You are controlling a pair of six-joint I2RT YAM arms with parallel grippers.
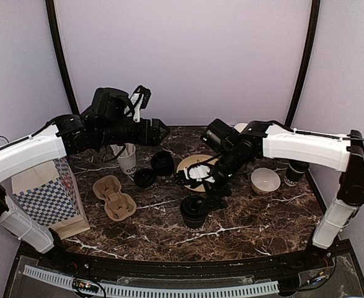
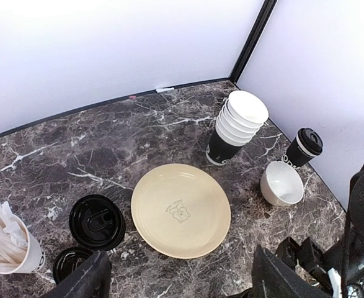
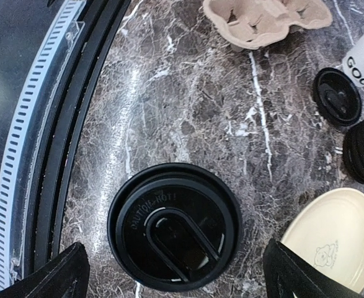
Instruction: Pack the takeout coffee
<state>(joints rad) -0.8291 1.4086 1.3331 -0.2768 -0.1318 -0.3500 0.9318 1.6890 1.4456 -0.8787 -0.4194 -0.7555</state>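
Cup (image 1: 193, 218) stands under my right jaws; these and the left jaws are apart, empty. It seems light, crushable; I would grip gently below the lid (image 3: 172, 225).

Lidded cup (image 1: 194, 210) before the plate (image 1: 186, 163), carrier (image 1: 114, 197) left, bowl (image 1: 265, 180) right.

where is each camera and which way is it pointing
Top external: above and behind the bases, facing down and forward over the table; left arm and right arm show.
Left wrist: high, angled down toward the back right corner, on plate and stacked cups; left gripper at bottom.
Right wrist: low, facing down on the lidded cup; right gripper at bottom.
Shared: both wrist views catch the plate.
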